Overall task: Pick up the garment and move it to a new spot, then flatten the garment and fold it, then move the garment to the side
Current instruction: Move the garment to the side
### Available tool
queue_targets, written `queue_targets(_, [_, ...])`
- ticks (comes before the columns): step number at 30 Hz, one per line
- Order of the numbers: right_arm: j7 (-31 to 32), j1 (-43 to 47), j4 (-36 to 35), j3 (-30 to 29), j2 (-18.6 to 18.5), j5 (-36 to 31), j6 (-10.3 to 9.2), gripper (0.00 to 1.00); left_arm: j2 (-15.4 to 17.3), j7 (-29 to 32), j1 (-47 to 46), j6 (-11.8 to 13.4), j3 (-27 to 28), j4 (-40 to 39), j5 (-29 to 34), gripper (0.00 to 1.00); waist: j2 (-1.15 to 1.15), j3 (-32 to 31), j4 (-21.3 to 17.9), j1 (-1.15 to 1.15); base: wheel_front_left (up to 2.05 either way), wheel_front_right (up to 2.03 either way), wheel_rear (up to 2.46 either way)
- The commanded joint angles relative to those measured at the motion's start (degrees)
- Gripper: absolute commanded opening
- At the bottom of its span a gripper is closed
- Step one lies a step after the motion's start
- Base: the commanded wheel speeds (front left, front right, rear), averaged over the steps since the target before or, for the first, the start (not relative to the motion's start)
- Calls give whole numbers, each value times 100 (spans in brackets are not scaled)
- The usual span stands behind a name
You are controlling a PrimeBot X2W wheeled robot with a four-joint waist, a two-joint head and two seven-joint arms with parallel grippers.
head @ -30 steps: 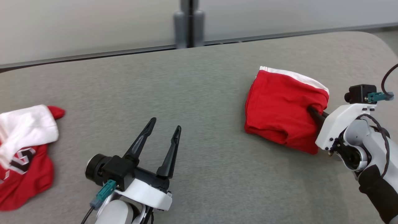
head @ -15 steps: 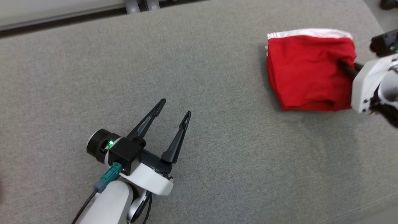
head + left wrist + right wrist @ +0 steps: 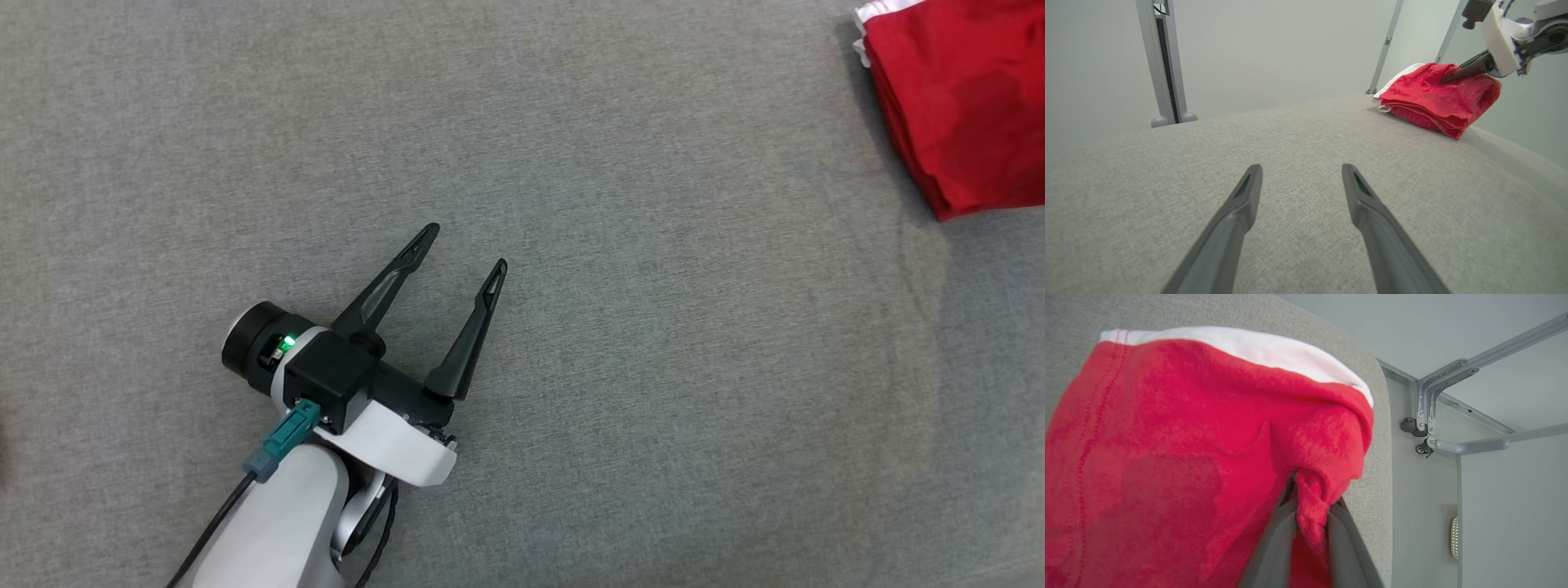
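right gripper (image 3: 1312, 498): fingers nearly together, clamped on a bunched pinch of the garment (image 3: 1180, 449) at its right edge. Garment sits folded at the far right rounded corner of the grey table (image 3: 571, 163), well apart from the left gripper (image 3: 466, 247), whose fingers are spread wide over bare table. Cloth is red with a white band along the far edge and a stitched seam down one side

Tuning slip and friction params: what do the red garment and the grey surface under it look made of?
Red garment: soft knit, probably cotton jersey, matte. It has a fuzzy nap and a stitched seam line, and it bunches easily. Its white band looks like the same knit.
Grey surface: woven upholstery-type fabric, matte, with a heathered weave. What lies beneath it can't be told.
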Motion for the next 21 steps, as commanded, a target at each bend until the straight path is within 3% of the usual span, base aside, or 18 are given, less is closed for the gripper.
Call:
queue_targets(1, [-84, -62, 100, 8, 15, -33, -1, 100, 14, -24, -126, 18, 10, 7, 19, 100, 0, 20, 58, 0, 0, 0, 0])
queue_targets(9, [-879, -46, 629, 103, 216, -252, -1, 100, -49, -104, 7, 85, 110, 120, -101, 100, 0, -413, 190, 0, 0, 0, 0])
queue_targets(21, [-2503, 552, 527, -279, 494, 19, -1, 100, 31, -141, 758, 283, 841, -46, -362, 100, 0, -1976, 408, 0, 0, 0, 0])
